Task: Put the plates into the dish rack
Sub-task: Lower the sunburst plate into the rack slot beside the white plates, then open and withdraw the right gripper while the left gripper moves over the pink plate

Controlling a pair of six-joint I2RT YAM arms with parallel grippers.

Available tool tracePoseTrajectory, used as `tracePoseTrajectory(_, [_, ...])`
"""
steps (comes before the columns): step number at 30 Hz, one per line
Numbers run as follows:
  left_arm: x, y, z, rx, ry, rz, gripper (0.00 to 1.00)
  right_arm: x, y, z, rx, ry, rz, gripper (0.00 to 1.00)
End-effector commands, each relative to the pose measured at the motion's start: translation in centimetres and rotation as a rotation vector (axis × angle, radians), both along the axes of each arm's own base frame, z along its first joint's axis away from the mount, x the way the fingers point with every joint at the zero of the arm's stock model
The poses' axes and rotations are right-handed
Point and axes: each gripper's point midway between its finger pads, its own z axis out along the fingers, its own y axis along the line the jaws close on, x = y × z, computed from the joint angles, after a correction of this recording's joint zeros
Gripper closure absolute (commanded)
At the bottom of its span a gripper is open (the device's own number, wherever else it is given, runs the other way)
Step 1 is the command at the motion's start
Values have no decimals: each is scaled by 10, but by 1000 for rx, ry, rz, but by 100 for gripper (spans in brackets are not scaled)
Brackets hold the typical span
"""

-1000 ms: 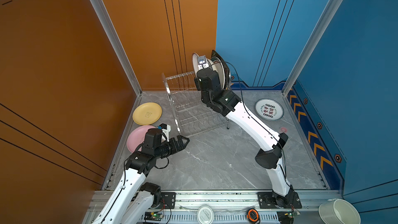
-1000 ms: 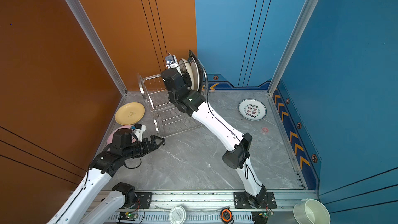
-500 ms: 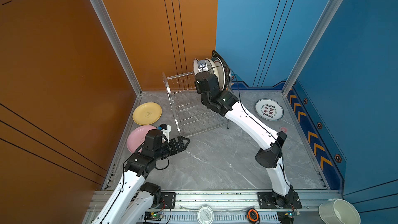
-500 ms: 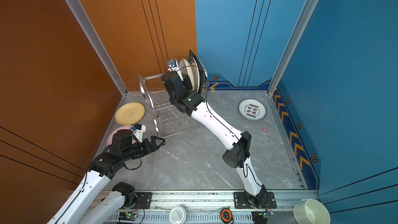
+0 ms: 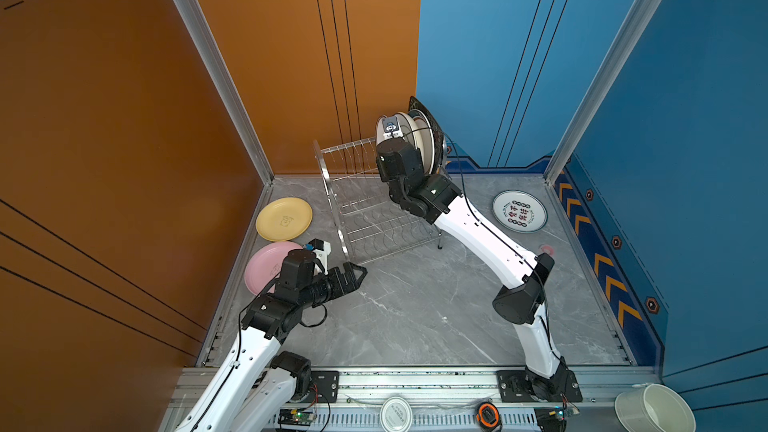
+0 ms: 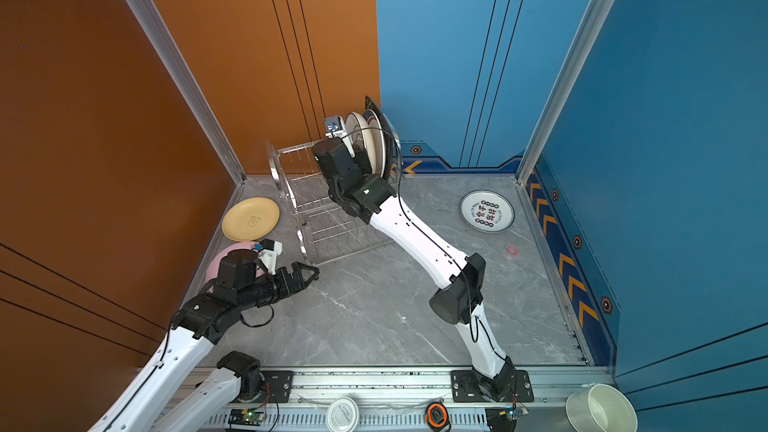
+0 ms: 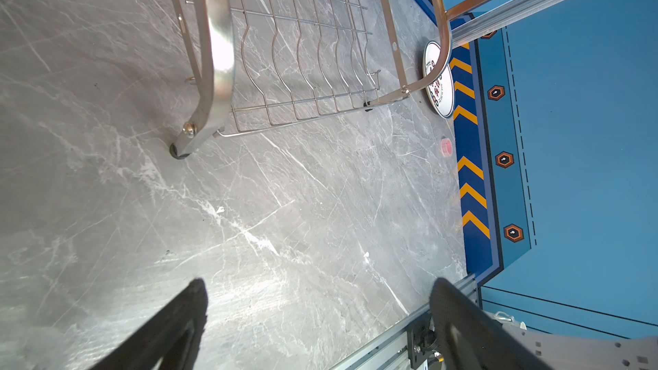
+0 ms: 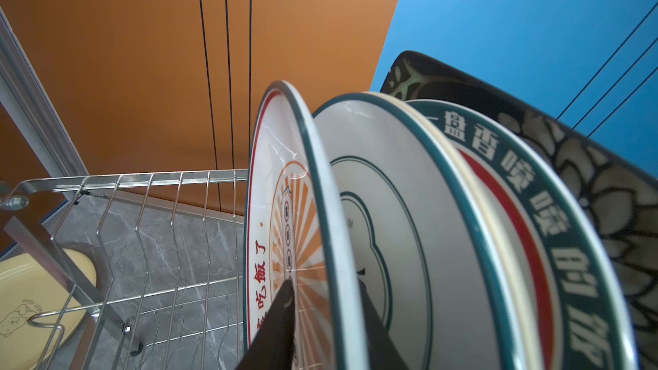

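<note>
while glossy plates [image 8: 391, 226] stand on edge in the steel-wire dish rack [image 7: 217, 65]
left gripper [image 7: 318, 284] splayed wide over marbled grey tabletop [image 7: 249, 226]; pink plate [image 5: 266, 268] and yellow plate [image 5: 284, 219] lie flat beside the rack; farther, right gripper [image 8: 325, 290] straddles the sunburst plate's [image 8: 274, 208] thin rim, grip unclear.

Tops overhead; wrists share dish rack [image 7: 217, 65].
</note>
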Motion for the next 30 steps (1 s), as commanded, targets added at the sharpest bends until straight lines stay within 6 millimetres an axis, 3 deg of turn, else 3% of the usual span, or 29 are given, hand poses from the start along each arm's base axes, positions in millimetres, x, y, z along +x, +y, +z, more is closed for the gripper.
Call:
tracePoseTrajectory(1, [-1, 2, 0, 12, -1, 8, 2, -11, -12, 14, -6, 1, 2, 67])
tracePoseTrajectory(3, [-1, 2, 0, 13, -2, 8, 2, -12, -10, 13, -13, 2, 8, 64])
tracePoseTrajectory(5, [-1, 2, 0, 13, -3, 9, 2, -21, -16, 29, 6, -19, 12, 60])
tracePoseTrajectory(16, [-1, 7, 2, 34, -5, 31, 2, -48, -20, 49, 38, -17, 60, 34])
tracePoseTrajectory(25, [-4, 29, -2, 119, 25, 104, 2, -91, -33, 61, 173, 50, 148, 26])
tracePoseTrajectory(30, [-8, 57, -9, 220, 81, 194, 2, -115, -49, 53, 244, 113, 183, 24])
